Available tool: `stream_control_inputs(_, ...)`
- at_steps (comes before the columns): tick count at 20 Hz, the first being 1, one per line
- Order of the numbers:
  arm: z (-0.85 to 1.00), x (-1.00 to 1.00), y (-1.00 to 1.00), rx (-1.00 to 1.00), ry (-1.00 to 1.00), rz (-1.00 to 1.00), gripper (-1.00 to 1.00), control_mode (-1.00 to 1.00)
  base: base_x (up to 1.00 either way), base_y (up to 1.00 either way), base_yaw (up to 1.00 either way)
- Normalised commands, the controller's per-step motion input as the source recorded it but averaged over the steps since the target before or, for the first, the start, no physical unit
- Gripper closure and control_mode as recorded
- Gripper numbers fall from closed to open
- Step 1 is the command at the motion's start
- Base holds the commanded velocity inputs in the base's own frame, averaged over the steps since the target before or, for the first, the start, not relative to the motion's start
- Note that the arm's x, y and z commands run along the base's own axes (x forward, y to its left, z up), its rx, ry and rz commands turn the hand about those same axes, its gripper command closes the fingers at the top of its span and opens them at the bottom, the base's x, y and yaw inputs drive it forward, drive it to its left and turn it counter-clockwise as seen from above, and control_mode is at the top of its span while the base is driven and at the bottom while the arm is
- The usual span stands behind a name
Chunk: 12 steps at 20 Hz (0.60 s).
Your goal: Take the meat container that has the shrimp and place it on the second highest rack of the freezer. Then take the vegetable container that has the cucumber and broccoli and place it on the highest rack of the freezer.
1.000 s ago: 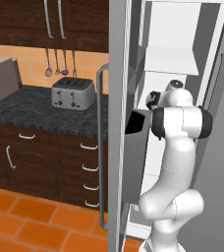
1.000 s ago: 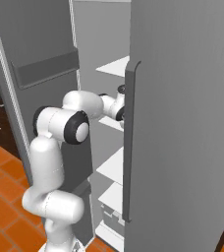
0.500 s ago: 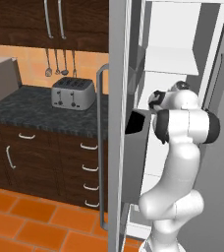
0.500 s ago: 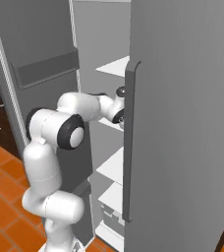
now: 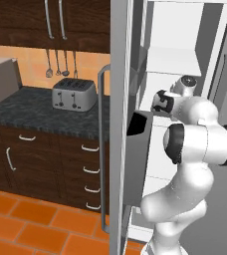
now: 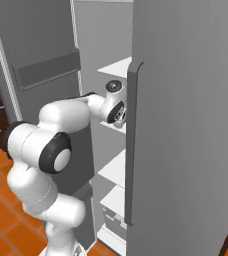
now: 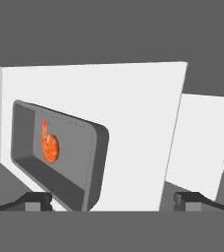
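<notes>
On the white freezer [image 5: 177,60] rack [image 7: 133,123] ahead of us the meat container [image 7: 55,155] lies with the shrimp [image 7: 50,146] inside, our gripper [image 7: 111,201] spread wide and empty, apparently so the tray sits free on the shelf.

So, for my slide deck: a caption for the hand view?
Open fingers beside the meat container holding the shrimp.

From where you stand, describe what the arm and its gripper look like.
The arm is glossy white with rounded, bulbous links and dark grey-black bands and discs at the joints. No cables or markings are visible. In the hand view, the gripper ends in two small dark grey, blocky finger tips.
</notes>
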Motion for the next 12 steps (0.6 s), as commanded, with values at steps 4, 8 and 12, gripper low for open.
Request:
stream_control_inputs(4, 0.63, -0.77, 0.33, -0.02, 0.0, 0.0, -1.0, -1.0, 0.0, 0.0, 0.0)
stream_control_inputs(8, 0.83, -0.93, 0.18, 0.0, 0.0, 0.0, -1.0, -1.0, 0.0, 0.0, 0.0)
stream_control_inputs(12, 0.74, -1.0, 0.16, -0.01, 0.07, 0.04, -1.0, -1.0, 0.0, 0.0, 0.0)
